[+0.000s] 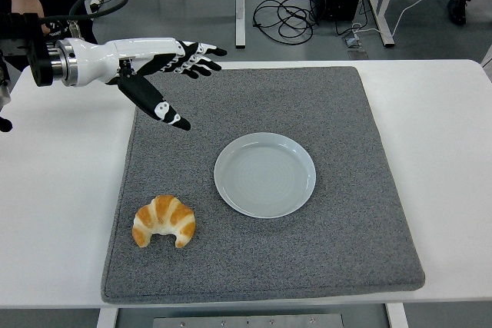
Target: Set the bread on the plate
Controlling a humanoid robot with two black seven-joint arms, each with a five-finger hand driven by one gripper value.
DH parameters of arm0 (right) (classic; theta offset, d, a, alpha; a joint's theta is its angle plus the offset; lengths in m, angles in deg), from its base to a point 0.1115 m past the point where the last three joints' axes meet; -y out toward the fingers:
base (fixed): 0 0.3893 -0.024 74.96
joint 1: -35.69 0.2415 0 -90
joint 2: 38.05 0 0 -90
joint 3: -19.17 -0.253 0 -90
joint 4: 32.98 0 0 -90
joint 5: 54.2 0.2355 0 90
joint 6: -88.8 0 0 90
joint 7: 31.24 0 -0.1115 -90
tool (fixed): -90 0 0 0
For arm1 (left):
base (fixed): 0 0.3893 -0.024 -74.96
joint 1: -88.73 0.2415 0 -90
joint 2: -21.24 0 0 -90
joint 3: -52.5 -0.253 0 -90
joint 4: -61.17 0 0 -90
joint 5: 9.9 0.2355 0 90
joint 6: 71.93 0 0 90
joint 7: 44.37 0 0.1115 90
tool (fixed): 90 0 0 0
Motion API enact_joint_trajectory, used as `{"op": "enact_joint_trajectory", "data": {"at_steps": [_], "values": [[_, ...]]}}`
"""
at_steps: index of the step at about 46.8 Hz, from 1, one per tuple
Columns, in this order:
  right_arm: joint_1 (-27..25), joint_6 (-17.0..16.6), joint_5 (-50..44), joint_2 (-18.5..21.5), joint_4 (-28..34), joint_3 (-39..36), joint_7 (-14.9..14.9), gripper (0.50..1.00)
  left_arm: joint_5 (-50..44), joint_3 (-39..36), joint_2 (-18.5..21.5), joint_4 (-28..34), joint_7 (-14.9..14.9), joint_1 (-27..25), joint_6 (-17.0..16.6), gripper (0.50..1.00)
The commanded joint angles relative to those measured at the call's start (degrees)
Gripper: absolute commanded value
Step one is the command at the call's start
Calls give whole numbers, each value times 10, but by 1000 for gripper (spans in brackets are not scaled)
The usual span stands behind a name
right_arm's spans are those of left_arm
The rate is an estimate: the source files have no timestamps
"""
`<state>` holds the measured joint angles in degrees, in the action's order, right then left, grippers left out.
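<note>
Hovering with fingers spread, left hand (165, 63) above the grey mat's (346, 228) far-left corner, holding nothing. Bread (164, 221) untouched at near left, well apart. Plate (264, 174) bare; everything left to do.

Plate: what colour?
Pale grey-blue plate, plain with faint concentric rings; head view.

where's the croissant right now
In the head view the croissant lies on the grey mat near its front-left corner, left of and slightly nearer than the plate, not touching it. The left hand hovers open, well behind it.
</note>
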<state>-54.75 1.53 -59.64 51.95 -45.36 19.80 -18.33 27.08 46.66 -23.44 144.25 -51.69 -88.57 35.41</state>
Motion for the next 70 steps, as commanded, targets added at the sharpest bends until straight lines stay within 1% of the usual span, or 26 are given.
{"op": "enact_joint_trajectory", "data": {"at_steps": [1, 6, 14, 18, 23, 28, 35, 37, 39, 44, 47, 52, 56, 61, 66, 70], "values": [[0, 0, 0, 0, 0, 1, 0, 1000, 20, -1, 7, 14, 5, -5, 18, 948], [0, 0, 0, 0, 0, 1, 0, 1000, 53, 0, 23, 32, 15, -11, 43, 948], [0, 0, 0, 0, 0, 1, 0, 1000, 101, 1, 34, 44, 16, -21, 81, 948], [1, 0, 0, 0, 0, 1, 0, 1000, 129, 1, 45, 60, 15, -21, 91, 948], [1, 0, 0, 0, 0, 1, -1, 1000, 170, 1, 55, 75, 13, -17, 93, 948], [2, 0, 0, 0, 0, 1, -1, 1000, 187, 3, 63, 86, 12, -10, 91, 946], [2, 0, 0, 0, 0, 1, -1, 1000, 189, 5, 88, 104, 9, 23, 86, 934], [3, 0, 0, 0, 0, 1, -1, 1000, 194, 5, 93, 107, 8, 38, 81, 924], [3, 0, 0, 0, 0, 1, -1, 1000, 203, 6, 97, 107, 6, 55, 68, 913], [4, 0, 0, 0, 0, 1, -1, 1000, 242, 7, 100, 107, 2, 94, 29, 907], [5, 0, 0, 0, 0, 0, -1, 1000, 261, 7, 100, 107, -7, 117, 4, 907], [6, 0, 0, 0, 0, -1, -1, 1000, 285, 7, 91, 106, -17, 150, -38, 907], [6, 0, 0, 0, 0, -1, -1, 1000, 293, 7, 74, 103, -26, 174, -68, 908], [5, 0, 0, 0, 0, -1, -1, 1000, 293, 7, 60, 103, -29, 196, -90, 908], [5, 0, 0, 0, 0, -1, -1, 1000, 293, 6, 49, 103, -29, 214, -100, 908], [5, 0, 0, 0, 1, 0, -1, 1000, 295, 6, 46, 103, -29, 218, -107, 908]]}}
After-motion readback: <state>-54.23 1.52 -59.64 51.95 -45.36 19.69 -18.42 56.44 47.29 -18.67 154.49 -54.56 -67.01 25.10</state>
